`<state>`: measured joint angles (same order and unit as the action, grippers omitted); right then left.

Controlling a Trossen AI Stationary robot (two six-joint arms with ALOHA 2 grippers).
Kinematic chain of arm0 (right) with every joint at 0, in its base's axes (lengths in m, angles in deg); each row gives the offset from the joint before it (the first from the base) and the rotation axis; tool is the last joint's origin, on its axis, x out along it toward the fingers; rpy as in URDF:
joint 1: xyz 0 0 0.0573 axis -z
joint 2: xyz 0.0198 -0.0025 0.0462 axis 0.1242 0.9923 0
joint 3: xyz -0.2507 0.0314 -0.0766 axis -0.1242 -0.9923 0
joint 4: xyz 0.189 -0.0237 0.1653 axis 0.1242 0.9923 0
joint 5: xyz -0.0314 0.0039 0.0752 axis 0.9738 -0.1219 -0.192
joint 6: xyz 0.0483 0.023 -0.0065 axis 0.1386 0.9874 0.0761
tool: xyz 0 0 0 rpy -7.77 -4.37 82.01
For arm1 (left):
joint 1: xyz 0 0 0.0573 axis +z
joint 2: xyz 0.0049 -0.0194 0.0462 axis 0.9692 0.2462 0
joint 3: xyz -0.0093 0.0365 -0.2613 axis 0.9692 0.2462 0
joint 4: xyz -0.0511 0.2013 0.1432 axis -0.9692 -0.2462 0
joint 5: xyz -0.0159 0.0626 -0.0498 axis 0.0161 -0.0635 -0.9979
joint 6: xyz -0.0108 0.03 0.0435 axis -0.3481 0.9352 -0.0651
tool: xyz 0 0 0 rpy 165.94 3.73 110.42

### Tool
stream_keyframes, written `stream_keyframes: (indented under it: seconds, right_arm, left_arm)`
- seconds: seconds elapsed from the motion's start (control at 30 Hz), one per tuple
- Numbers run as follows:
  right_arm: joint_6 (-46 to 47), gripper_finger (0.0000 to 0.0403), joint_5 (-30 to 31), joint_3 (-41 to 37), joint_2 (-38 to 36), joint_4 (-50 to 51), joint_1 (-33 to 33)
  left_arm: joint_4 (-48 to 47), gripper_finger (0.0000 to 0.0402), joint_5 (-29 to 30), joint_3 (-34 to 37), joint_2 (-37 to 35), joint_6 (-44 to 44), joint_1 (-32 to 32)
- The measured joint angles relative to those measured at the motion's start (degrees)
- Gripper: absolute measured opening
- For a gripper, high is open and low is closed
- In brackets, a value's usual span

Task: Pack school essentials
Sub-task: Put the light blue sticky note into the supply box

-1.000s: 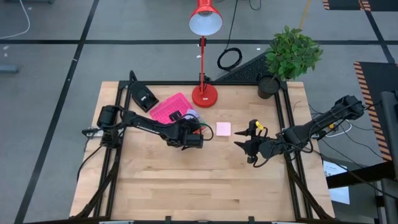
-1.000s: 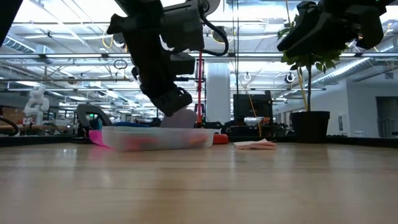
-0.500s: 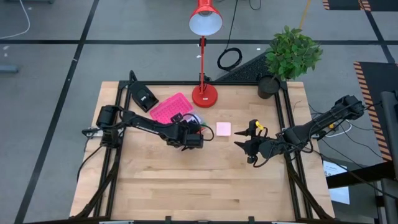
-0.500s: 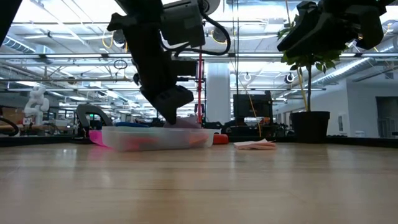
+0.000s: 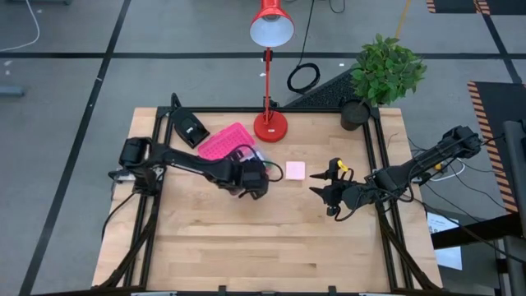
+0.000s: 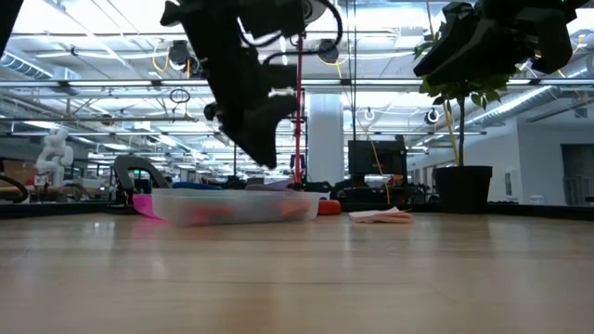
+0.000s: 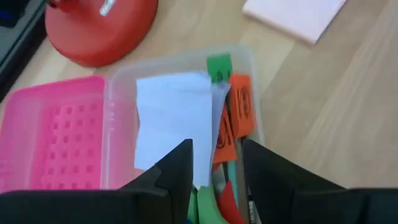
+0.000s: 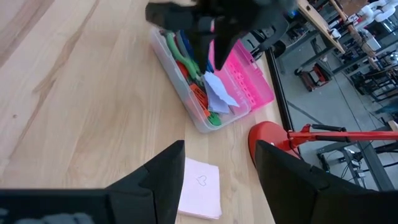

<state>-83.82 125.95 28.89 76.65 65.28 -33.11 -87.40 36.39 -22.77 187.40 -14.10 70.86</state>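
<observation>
We see the left claw (image 7: 214,163) hovering just above the clear box (image 7: 249,93), fingers apart and holding nothing. Directly below it, inside the box, lie a pale blue note pad (image 7: 174,115), orange erasers (image 7: 239,106), a green eraser (image 7: 218,66) and green scissors (image 8: 176,50). The pink note pad (image 5: 295,170) sits on the table beyond the box, between both claws. Risk: the loosely resting blue pad may shift or catch if we descend here. The right claw (image 8: 217,168) waits open, raised, pink pad just ahead.
</observation>
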Motion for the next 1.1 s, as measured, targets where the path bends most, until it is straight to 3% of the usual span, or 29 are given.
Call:
stream_keyframes:
  seconds: [0.27,0.47,0.77,0.97,1.1]
  right_arm:
    - [0.05,0.0187,-0.04,0.0,0.0,0.08,0.0]
    - [1.04,0.0187,-0.17,-0.01,0.02,0.13,0.01]
    - [1.14,0.0187,-0.2,-0.02,-0.02,0.59,0.0]
    - [1.52,0.0187,-0.2,-0.02,0.0,1.44,0.01]
    - [1.51,0.0187,-0.2,-0.02,0.0,1.37,0.0]
  left_arm:
    - [5.92,0.0133,0.09,-0.18,-0.42,0.09,2.01]
    - [5.25,0.0081,-1.96,0.0,1.5,-1.59,4.4]
    - [12.37,0.0005,-5.94,1.16,3.51,0.03,5.25]
    - [13.68,0.0017,-5.79,1.05,-0.51,-0.04,4.74]
    - [12.45,0.0011,-1.14,0.96,-4.06,0.03,3.06]
